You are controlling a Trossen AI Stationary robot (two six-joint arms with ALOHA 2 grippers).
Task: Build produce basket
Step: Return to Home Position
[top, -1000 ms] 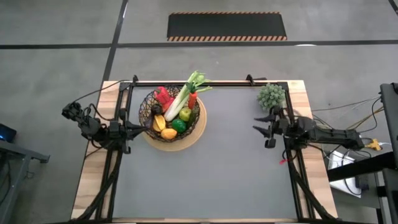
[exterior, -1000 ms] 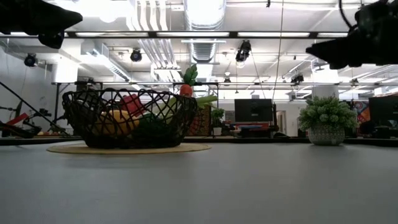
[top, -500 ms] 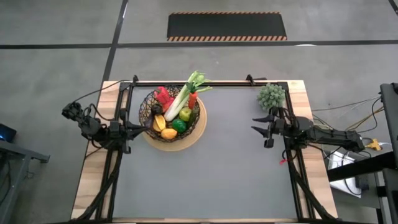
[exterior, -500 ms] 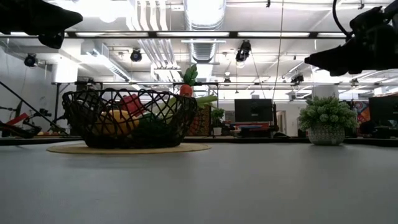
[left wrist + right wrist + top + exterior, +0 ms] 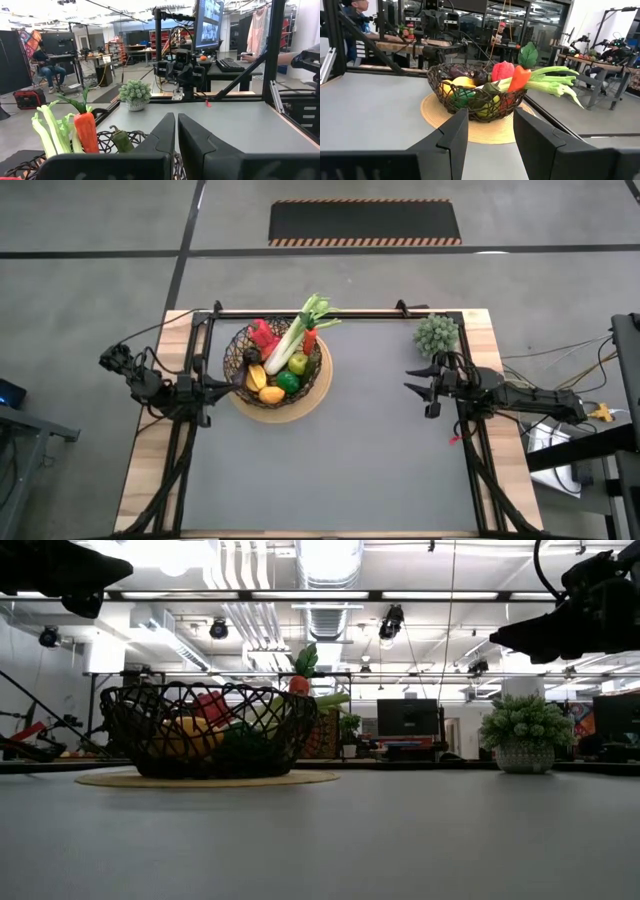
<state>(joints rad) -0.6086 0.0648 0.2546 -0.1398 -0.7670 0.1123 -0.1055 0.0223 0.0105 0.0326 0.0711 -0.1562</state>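
The dark wire basket stands on its tan base disc at the table's far left. It holds the produce: a leek that leans out over the far rim, a carrot, red peppers, a lemon, a green apple and a lime. My left gripper hovers just left of the basket, shut and empty. My right gripper hovers near the table's right edge, open and empty, pointing at the basket.
A spiky grey-green plant in a pot stands at the far right corner, just beyond my right gripper. The grey mat lies bare in the middle and near part. Black frame rails run along the table's edges.
My right gripper has sunk a little and has then kept still, staying open. The basket and produce have not moved.
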